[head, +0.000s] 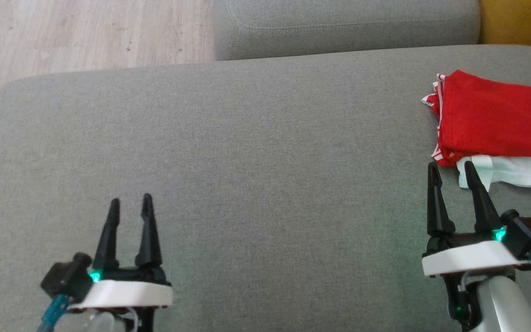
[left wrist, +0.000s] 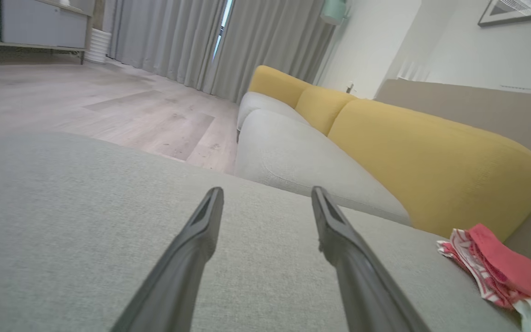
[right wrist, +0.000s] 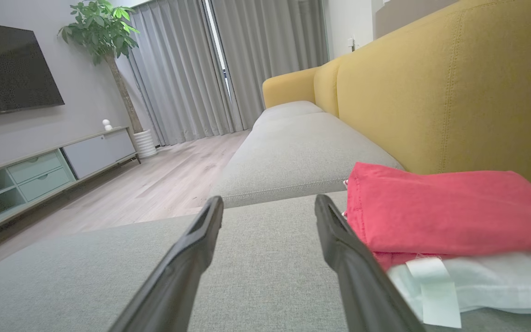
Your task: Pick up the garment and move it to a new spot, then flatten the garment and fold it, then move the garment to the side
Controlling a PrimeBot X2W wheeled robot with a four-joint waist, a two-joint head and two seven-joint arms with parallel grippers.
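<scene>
Folded red garment (head: 500,115) at far right of grey sofa seat (head: 247,138). White layer (head: 510,171) with label peeking from under near edge, red-white striped trim at left corner. At lower left, left gripper (head: 131,201): fingers spread wide, nothing between them, over bare seat, well apart from garment. At lower right, right gripper (head: 451,166): fingers likewise spread, empty, tips just beside garment's near-left corner. Contact with white layer impossible to judge. Yellow backrest (right wrist: 431,92) behind garment. Wood floor (head: 62,37) beyond seat.
</scene>
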